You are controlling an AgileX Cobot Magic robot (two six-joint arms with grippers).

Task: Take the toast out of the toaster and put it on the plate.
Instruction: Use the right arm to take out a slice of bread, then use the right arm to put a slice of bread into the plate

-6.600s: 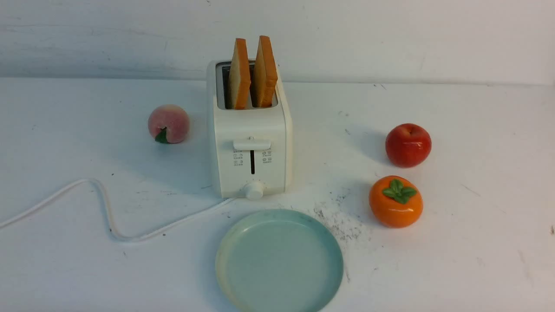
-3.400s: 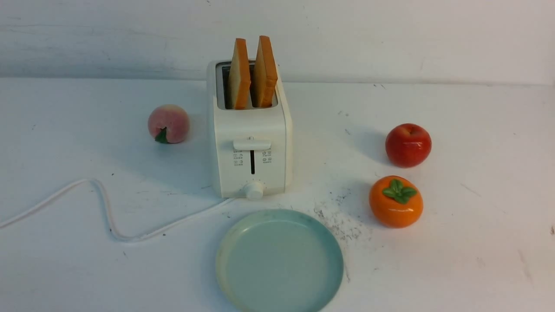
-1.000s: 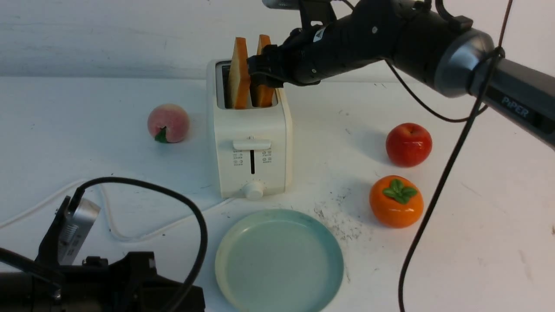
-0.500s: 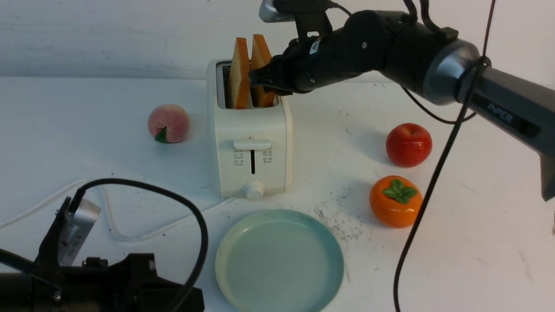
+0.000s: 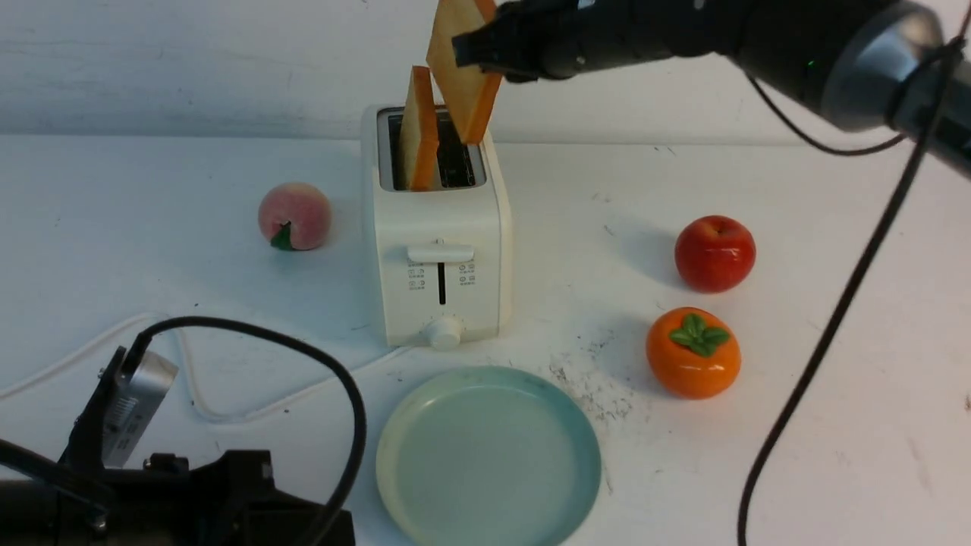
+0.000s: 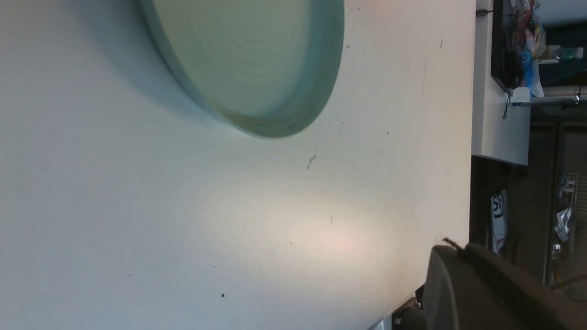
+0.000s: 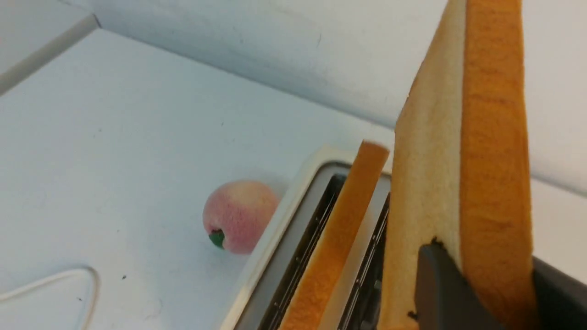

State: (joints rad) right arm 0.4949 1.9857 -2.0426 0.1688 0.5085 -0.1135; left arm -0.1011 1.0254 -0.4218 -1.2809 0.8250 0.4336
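Our white table [image 5: 834, 227] carries a cream 2-slot toaster [image 5: 440, 250], with the teal plate [image 5: 485, 462] bare just in front. 1 toast slice [image 5: 419, 129] stands in the left slot. The other slice [image 5: 466, 102] hangs tilted above the right slot, grasped across its faces by our right claw [image 5: 476, 49]. It looks light and stiff, and best held near an edge. The right arm [image 5: 758, 38] reaches in high; the left arm [image 5: 152, 500] lies low, with the left claw clenched.
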